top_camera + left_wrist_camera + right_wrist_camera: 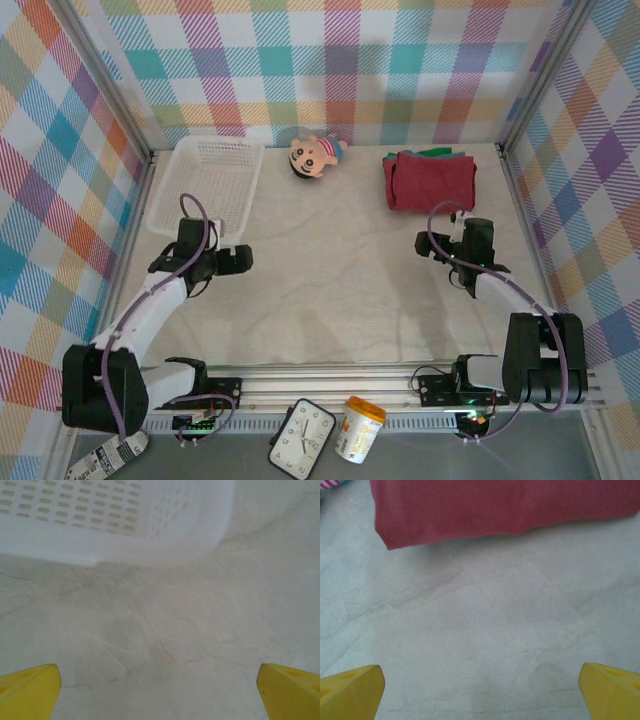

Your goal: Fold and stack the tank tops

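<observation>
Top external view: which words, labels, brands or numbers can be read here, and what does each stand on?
No text here can be quoted.
On the clock: dial numerals, too small to read.
On the jar with the orange lid: label print, blurred, unreadable.
On the strip by the left arm's base: black-and-white printing, too small to read.

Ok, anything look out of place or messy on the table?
Nothing serious. The dark red tank top sits folded at the far right, with the green tank top poking out behind it, slightly uneven. The doll lies toppled near the white basket.
</observation>
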{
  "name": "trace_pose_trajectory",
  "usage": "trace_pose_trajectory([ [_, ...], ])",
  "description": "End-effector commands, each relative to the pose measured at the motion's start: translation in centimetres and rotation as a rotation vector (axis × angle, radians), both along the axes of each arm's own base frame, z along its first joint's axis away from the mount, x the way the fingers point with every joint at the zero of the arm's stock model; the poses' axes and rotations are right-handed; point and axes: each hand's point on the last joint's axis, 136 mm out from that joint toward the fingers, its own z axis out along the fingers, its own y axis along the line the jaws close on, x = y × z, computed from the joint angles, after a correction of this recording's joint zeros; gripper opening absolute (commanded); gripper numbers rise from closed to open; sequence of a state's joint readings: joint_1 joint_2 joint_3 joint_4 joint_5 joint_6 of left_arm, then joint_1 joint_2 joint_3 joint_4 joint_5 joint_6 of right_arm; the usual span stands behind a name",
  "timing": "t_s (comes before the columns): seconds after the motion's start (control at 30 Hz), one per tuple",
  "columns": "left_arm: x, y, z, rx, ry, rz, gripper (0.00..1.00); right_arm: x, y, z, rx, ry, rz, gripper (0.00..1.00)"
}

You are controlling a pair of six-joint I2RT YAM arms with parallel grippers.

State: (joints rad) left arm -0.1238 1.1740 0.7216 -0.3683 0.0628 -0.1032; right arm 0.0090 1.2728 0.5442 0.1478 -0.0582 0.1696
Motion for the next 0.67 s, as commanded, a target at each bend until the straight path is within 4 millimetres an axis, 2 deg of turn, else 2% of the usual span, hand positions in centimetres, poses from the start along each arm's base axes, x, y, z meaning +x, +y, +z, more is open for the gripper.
trace_pose_trajectory([
  [0.0,3.3,-0.2,2.1,-0.007,-0.127,-0.009,1.00,2.0,-0.3,1.8,-0.091,-0.124,-0.007,0.99],
  [0.1,4.4,0.6,0.7,0.023,-0.119,0.029,1.00,2.5,-0.5,1.3,-0.123,-0.134,-0.011,0.99],
  [0.23,5.5,0.7,-0.8,0.021,-0.105,0.047,1.00,3.1,-0.4,0.8,-0.133,-0.132,-0.003,0.99],
  [0.43,6.6,0.2,-0.9,-0.001,-0.122,0.041,1.00,3.3,-0.4,-0.2,-0.141,-0.126,-0.005,0.99],
  [0.63,6.7,0.0,-0.4,-0.009,-0.144,0.026,1.00,3.7,-0.6,-0.3,-0.148,-0.117,-0.012,0.99],
])
